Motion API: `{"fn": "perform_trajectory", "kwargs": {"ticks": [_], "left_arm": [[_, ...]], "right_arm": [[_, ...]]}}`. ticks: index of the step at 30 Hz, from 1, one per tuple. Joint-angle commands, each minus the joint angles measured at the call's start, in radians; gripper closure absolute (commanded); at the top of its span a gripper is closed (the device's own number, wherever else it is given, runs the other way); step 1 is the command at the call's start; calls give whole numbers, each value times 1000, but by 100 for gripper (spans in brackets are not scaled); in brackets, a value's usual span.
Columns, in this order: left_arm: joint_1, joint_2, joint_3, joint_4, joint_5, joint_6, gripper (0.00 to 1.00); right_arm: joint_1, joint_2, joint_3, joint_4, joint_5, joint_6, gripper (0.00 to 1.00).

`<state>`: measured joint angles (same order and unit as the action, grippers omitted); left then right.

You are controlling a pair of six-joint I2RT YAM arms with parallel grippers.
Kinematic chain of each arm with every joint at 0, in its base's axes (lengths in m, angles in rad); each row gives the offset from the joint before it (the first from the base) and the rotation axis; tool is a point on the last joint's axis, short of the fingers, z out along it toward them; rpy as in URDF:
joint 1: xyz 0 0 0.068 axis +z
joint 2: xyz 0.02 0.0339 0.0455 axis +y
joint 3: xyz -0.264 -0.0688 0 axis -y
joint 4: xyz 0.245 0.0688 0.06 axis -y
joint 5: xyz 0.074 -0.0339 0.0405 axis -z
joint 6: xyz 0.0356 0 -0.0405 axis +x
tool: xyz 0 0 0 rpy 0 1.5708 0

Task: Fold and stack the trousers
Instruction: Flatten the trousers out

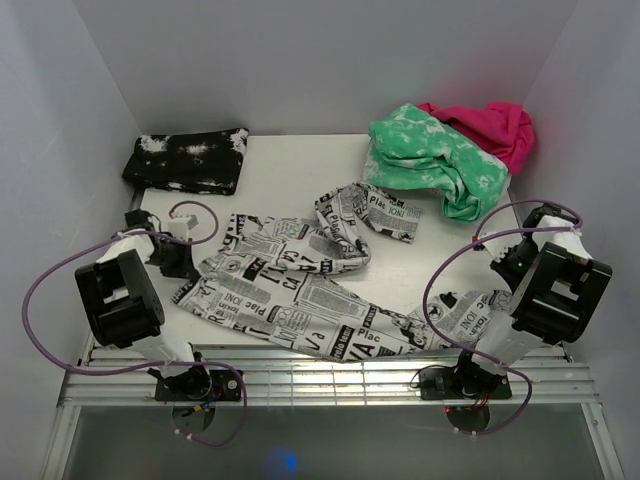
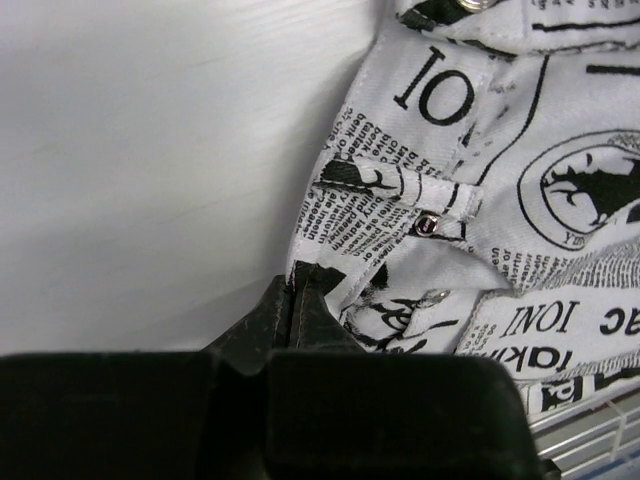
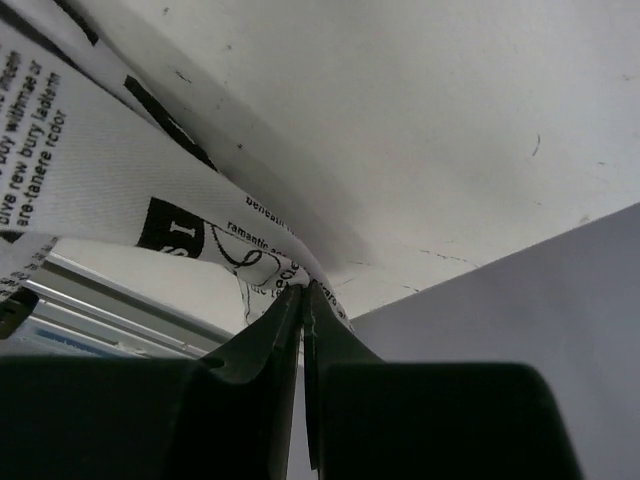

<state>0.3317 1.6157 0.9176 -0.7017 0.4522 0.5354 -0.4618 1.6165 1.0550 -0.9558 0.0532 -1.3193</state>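
The trousers (image 1: 300, 290), white with black newspaper print, lie spread across the middle of the table, one leg looping back toward the green garment. At their left end, my left gripper (image 2: 292, 285) is shut on the edge of the waistband, next to a belt loop (image 2: 400, 185) and a small rivet (image 2: 427, 225). At the right end, my right gripper (image 3: 303, 290) is shut on a printed edge of the trousers (image 3: 120, 190), which rises from the jaws to the upper left.
A folded black, white-speckled garment (image 1: 187, 160) lies at the back left. A green-and-white mottled garment (image 1: 440, 160) lies on a pink one (image 1: 490, 125) at the back right. Enclosure walls stand close on both sides. A metal rail (image 1: 330, 365) runs along the near edge.
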Motion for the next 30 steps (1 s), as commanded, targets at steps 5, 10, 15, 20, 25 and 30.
{"fn": "perform_trajectory", "kwargs": {"ticks": [5, 10, 15, 20, 25, 30], "left_arm": [[266, -62, 9, 76, -148, 70, 100], [297, -24, 41, 42, -188, 71, 100], [328, -11, 165, -51, -77, 66, 34], [328, -14, 334, -114, 112, 83, 27], [325, -5, 383, -82, 180, 26, 27], [316, -10, 363, -44, 192, -40, 28]], "right_arm": [[66, 39, 56, -69, -36, 3, 92], [126, 37, 54, -63, -38, 3, 73], [138, 49, 307, -179, -268, 57, 8], [143, 132, 617, -215, -626, 411, 15], [224, 57, 399, 202, -820, 967, 26], [392, -62, 79, 812, -695, 1447, 32]]}}
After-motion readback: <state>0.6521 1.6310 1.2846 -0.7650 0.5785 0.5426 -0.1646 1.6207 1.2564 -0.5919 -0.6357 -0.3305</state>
